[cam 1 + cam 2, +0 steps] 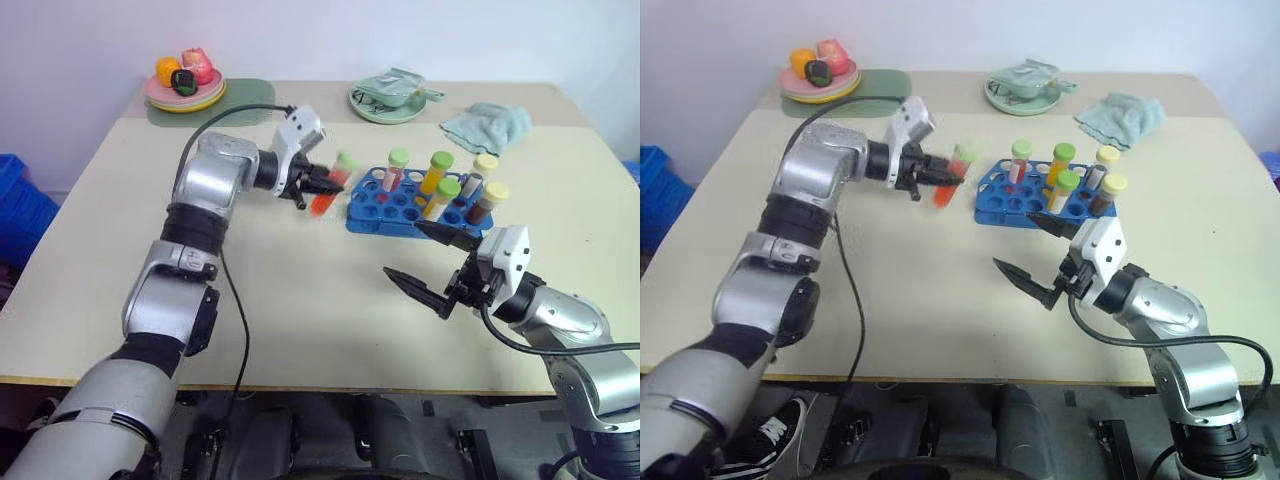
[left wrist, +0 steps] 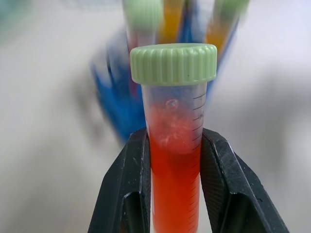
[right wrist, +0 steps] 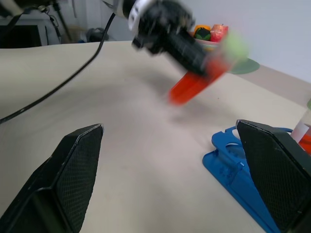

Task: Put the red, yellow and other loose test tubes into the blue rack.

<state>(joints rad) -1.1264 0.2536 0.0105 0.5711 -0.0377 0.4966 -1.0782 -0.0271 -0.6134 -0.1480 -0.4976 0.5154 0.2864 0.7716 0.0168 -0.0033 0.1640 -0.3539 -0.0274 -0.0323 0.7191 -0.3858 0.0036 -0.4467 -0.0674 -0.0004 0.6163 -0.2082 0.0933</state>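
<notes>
One red-orange tube (image 1: 330, 190) clamped in left fingers (image 2: 218, 179), beside blue rack (image 1: 372, 215)

Fruit plate (image 1: 186, 95), green dish (image 1: 388, 103), crumpled cloth (image 1: 487, 125) at table's (image 1: 300, 320) far edge

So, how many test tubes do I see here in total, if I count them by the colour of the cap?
Green-capped tubes: 4, three standing in the blue rack at and, and one red-orange tube held in the left gripper.
Pale yellow-capped tubes: 2, both in the rack, at and.
Total: 6 tubes.
</notes>
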